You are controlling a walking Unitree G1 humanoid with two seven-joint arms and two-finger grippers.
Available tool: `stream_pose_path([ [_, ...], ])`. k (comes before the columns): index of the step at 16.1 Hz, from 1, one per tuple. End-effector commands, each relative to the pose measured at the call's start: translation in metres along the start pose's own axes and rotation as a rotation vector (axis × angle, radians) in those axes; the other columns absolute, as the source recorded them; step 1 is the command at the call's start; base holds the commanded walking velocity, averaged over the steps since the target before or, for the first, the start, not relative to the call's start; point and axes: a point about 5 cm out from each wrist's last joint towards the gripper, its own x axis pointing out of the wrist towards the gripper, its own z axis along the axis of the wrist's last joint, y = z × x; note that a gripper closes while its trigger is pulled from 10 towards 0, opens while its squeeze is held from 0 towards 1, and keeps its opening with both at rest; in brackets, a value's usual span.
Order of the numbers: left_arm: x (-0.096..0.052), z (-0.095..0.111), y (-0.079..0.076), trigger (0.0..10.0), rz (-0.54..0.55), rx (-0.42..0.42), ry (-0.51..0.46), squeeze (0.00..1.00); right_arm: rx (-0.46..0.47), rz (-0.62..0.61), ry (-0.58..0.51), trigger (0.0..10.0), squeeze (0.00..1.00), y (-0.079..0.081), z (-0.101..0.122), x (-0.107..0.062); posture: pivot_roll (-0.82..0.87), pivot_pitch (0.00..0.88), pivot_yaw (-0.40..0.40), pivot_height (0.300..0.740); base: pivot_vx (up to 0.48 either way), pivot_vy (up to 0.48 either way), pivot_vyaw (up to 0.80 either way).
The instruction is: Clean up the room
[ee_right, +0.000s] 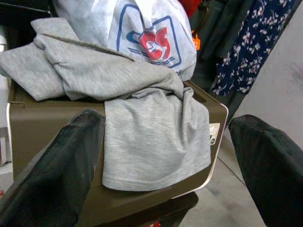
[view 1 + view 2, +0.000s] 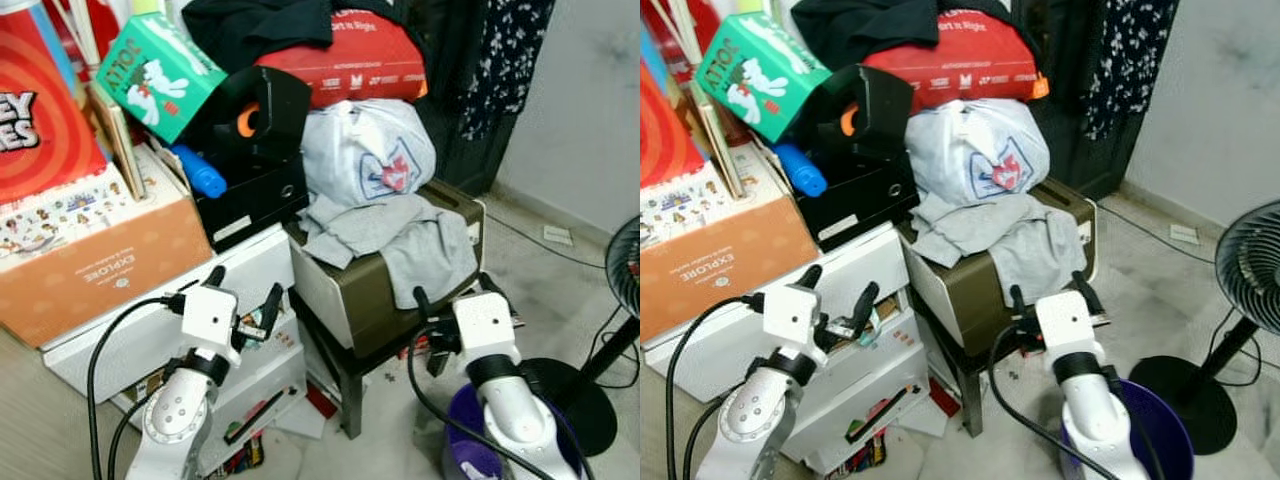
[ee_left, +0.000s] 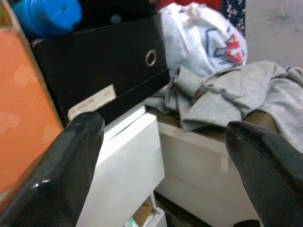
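Head view: my left gripper hovers spread before the white drawer unit, my right gripper spread just below the grey garment draped over the brown box. Left wrist: fingers wide apart facing the black box. Right wrist: fingers wide apart, garment hanging between them, white bag behind.

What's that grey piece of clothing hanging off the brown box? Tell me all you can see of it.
The grey garment looks like soft jersey, crumpled on top of the brown box with one flap hanging over its front side. A white plastic bag with a red and blue logo sits on its upper part. The right gripper hangs open just before it, not touching.
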Motion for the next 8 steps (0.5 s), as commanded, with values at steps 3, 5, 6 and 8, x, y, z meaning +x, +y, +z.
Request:
stream_pose_path([
  [3, 0.0009, 0.0021, 0.0012, 10.0, -0.003, 0.01, -0.001, 0.0, 0.001, 0.019, 0.006, 10.0, 0.0, 0.0034, -0.0002, 0.0009, -0.03, 0.0, 0.05, 0.74, 0.0, 0.0, 0.23],
  [5, 0.0015, 0.0016, 0.0004, 10.0, -0.007, 0.011, 0.002, 0.0, -0.001, 0.022, 0.008, 10.0, 0.0, 0.004, -0.0007, 0.0015, -0.03, 0.0, 0.05, 0.74, 0.0, 0.0, 0.78],
  [6, 0.0015, 0.0015, 0.0003, 10.0, -0.008, 0.011, 0.002, 0.0, -0.001, 0.023, 0.008, 10.0, 0.0, 0.0041, -0.0007, 0.0015, -0.03, 0.0, 0.05, 0.74, 0.0, 0.0, 0.79],
  [8, 0.0014, 0.0015, 0.0003, 10.0, -0.011, 0.011, 0.006, 0.0, 0.002, 0.023, 0.011, 10.0, 0.0, 0.0046, -0.0006, 0.0015, -0.03, 0.0, 0.052, 0.74, 0.0, 0.0, 0.42],
])
